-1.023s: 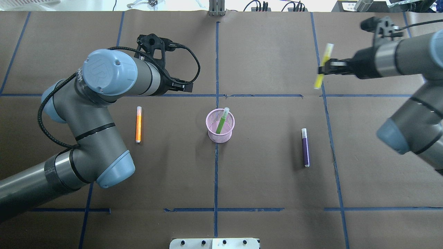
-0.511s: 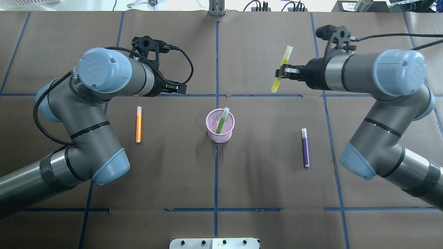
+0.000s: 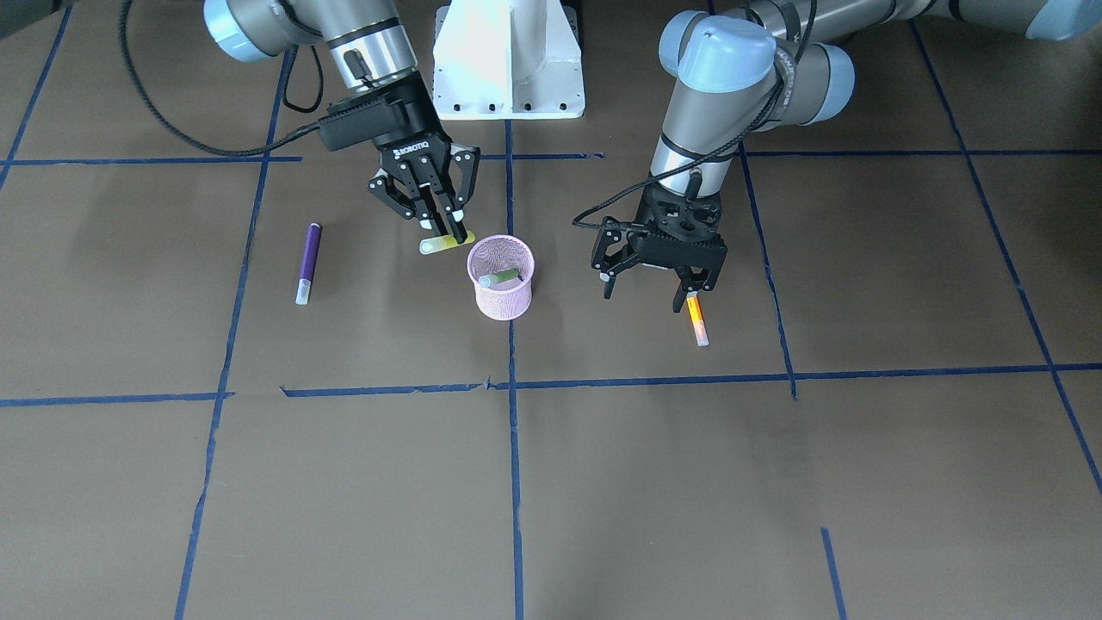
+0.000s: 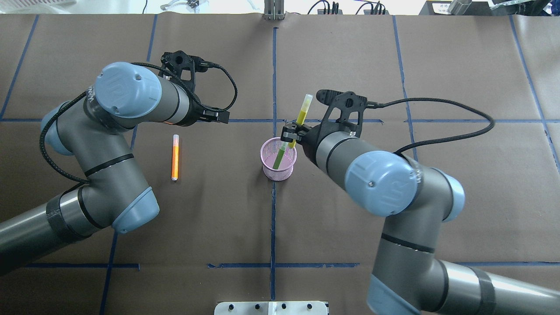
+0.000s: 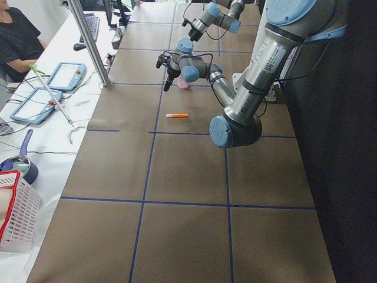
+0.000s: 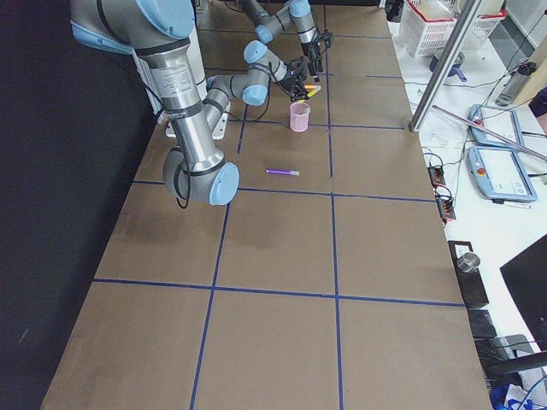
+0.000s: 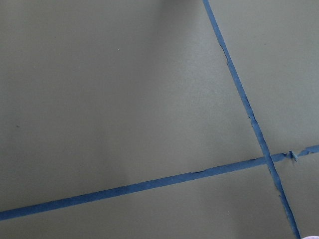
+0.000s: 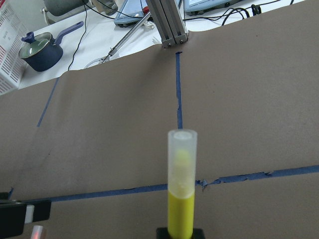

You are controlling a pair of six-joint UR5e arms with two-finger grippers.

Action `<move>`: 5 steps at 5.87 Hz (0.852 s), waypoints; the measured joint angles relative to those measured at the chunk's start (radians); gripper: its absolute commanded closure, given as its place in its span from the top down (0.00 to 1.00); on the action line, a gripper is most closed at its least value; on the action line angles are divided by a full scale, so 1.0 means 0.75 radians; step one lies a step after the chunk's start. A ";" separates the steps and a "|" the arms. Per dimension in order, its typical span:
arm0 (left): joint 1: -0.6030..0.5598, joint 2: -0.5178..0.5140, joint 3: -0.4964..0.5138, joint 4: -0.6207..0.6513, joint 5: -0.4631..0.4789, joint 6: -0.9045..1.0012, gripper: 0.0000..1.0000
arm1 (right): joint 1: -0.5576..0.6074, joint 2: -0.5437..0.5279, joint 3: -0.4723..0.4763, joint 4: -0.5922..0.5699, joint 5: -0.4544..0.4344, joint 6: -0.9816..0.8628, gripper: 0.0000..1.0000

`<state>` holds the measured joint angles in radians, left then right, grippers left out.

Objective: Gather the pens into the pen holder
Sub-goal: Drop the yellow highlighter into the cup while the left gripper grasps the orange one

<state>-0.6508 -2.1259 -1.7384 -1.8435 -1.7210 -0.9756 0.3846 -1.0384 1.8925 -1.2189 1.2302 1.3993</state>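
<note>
The pink mesh pen holder (image 4: 278,171) stands at the table's middle, also in the front view (image 3: 502,303). A green pen (image 4: 279,156) leans inside it. My right gripper (image 4: 290,133) is shut on a yellow pen (image 4: 302,111) with a pale cap, tilted, just behind and above the holder's far rim; it also shows in the front view (image 3: 446,244) and the right wrist view (image 8: 181,199). An orange pen (image 4: 175,157) lies left of the holder. My left gripper (image 3: 646,288) is open and empty, above the orange pen (image 3: 696,320). A purple pen (image 3: 307,263) lies on the table, hidden under my right arm in the overhead view.
Blue tape lines (image 4: 273,218) divide the brown table. The white robot base (image 3: 508,60) stands at the table's edge. A metal post (image 4: 274,11) stands at the far edge. Tablets and a basket sit on a side desk (image 5: 41,100).
My right arm has swung left with the yellow pen, from the far right to just over the holder. My left arm has shifted slightly left.
</note>
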 measured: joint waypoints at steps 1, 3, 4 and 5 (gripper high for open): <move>0.001 0.001 0.000 0.000 0.000 0.000 0.93 | -0.041 0.054 -0.071 -0.008 -0.083 0.013 0.18; 0.002 0.028 0.001 0.003 -0.036 0.001 0.93 | -0.091 0.077 -0.118 -0.040 -0.171 0.016 1.00; 0.001 0.056 0.005 0.044 -0.109 0.002 0.92 | -0.097 0.075 -0.119 -0.085 -0.202 0.010 1.00; -0.001 0.073 0.006 0.170 -0.216 0.003 0.91 | -0.099 0.075 -0.110 -0.106 -0.227 0.001 1.00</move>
<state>-0.6516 -2.0708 -1.7340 -1.7163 -1.8828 -0.9737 0.3101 -0.9822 1.8098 -1.2985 1.0602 1.3999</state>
